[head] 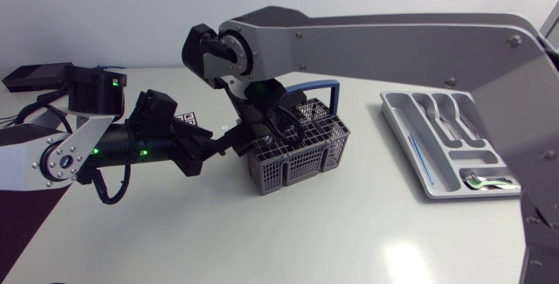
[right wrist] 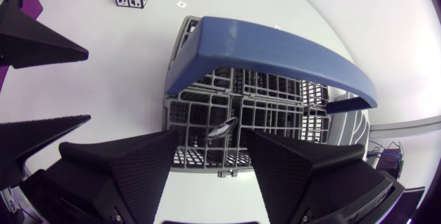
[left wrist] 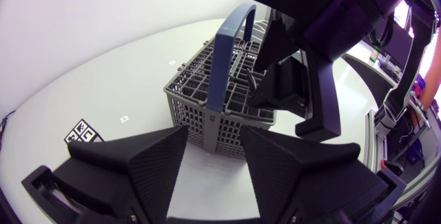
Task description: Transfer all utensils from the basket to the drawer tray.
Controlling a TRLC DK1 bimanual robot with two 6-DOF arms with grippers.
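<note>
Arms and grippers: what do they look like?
Left arm: silver-white links, black joints, green LEDs, looped black cable. Right arm: broad grey link with bolt heads, black joint. Left gripper and right gripper: matte black, two wedge fingers, finely textured pads.

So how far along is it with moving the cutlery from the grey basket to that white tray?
Partly done. Several metal utensils already lie in the white compartmented drawer tray. Right now the right tool hangs open over the grey plastic basket with the blue handle, holding nothing; the left tool is open beside it. At least one shiny metal utensil is left inside the basket, under the right tool.
</note>
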